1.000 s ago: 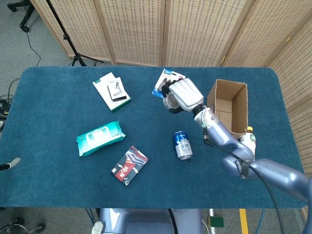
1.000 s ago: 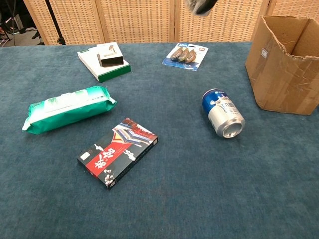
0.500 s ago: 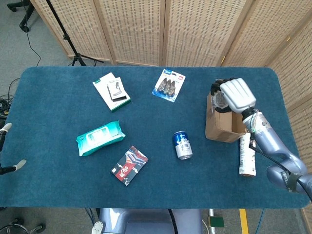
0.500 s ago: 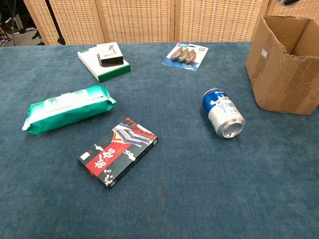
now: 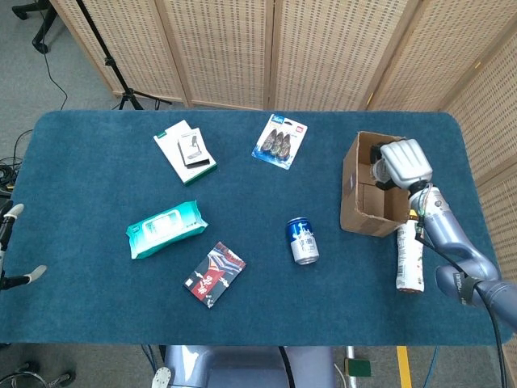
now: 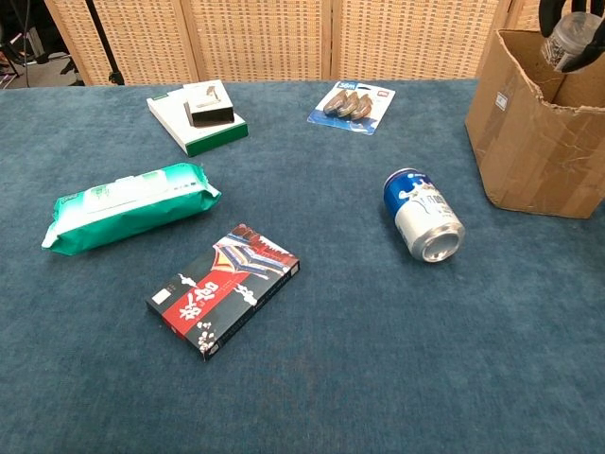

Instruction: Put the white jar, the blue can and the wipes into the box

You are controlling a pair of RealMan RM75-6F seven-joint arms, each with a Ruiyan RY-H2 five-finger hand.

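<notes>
The right hand holds the small white round jar over the open brown cardboard box, not yet released, while the blue metal can and green wipes pack remain on the blue worktop.

The right hand is cased in a pale grey shell with black fingers; its arm is finished in glossy blue-grey, trailed by a thin black cable.
</notes>
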